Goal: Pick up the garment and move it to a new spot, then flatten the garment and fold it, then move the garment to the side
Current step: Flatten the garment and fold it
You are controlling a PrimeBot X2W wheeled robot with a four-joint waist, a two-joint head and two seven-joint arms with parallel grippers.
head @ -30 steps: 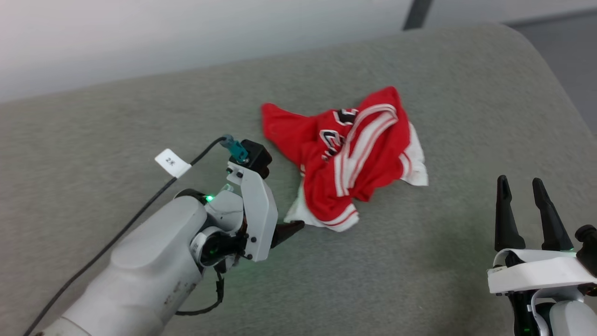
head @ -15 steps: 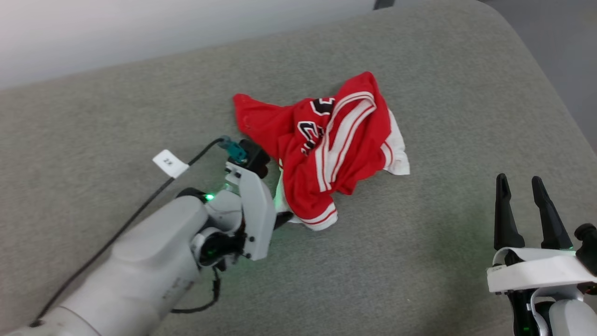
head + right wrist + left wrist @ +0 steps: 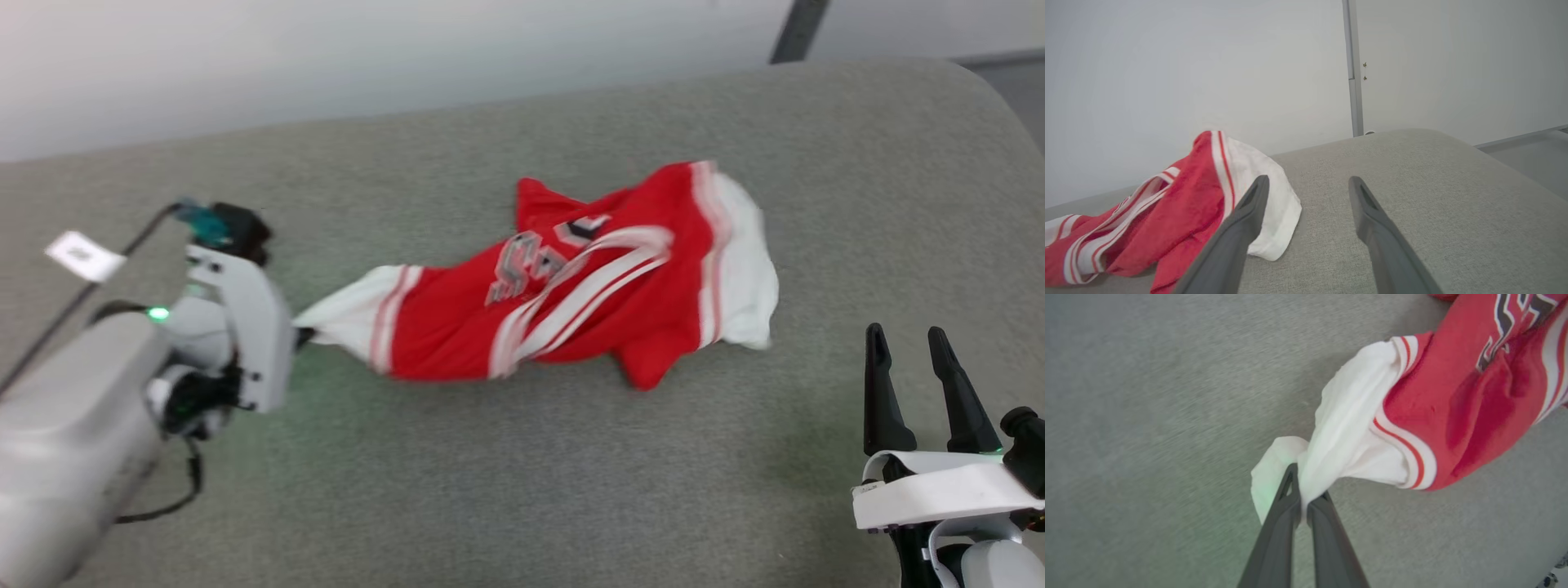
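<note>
The garment lies across the middle of the grey padded surface, drawn out in a long shape from left to right. Its left end is a white sleeve with red-and-white striped trim. The left gripper is at the left of the scene, and its two dark fingers are pressed together on a bunched fold of that white cloth. From there the red body runs rightward, wrinkled, with the striped neck trim crossing it at a slant. The chest lettering is too blurred in the head view to read. The other white sleeve lies spread at the garment's far right end.

The right gripper is at the near right, fingers spread and pointing toward the far side with nothing between them. It is apart from the garment, whose right sleeve lies to the far left of it. A black cable with a white tag runs along the left arm. A pale wall with a grey upright strip stands behind the surface.
</note>
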